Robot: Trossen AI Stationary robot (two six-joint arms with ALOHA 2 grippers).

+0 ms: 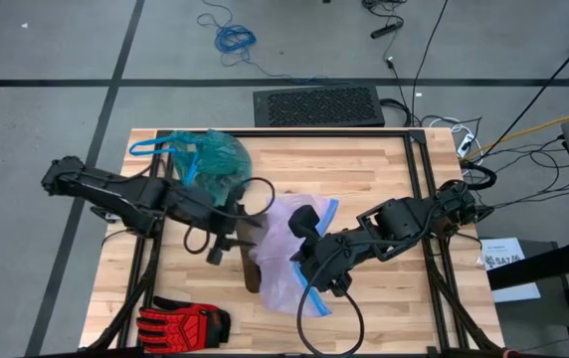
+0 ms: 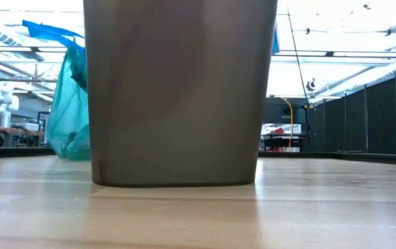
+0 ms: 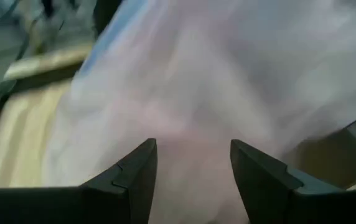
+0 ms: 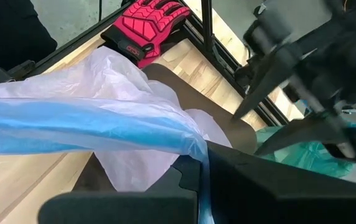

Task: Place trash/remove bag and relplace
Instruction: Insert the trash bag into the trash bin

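Note:
The bag (image 1: 210,159), teal-green with blue loops, rests bunched on the table at the far left; the low view shows it (image 2: 70,111) behind the bin. A brown bin (image 2: 181,90) stands mid-table, draped in a pale lilac bag (image 1: 284,254) with a blue rim. My right gripper (image 1: 302,227) is shut on that rim above the bin. My left gripper (image 1: 233,239) stands open at the bin's left, facing the lilac plastic (image 3: 215,93), with nothing between its fingers (image 3: 134,174). The trash is out of view. My right gripper pinches the lilac bag's blue rim (image 4: 193,149) between its two fingers, slanting down from the table's right side. The gathered rim (image 4: 91,127) runs away from the fingers, and the plastic below it hangs slack over the bin's brown edge (image 4: 215,115).
A red-and-black glove (image 1: 180,320) lies at the table's near left corner, also in the right wrist view (image 4: 147,25). A black frame rail (image 1: 424,179) runs along the table's right side. Bare wood lies at the table's far right and near right.

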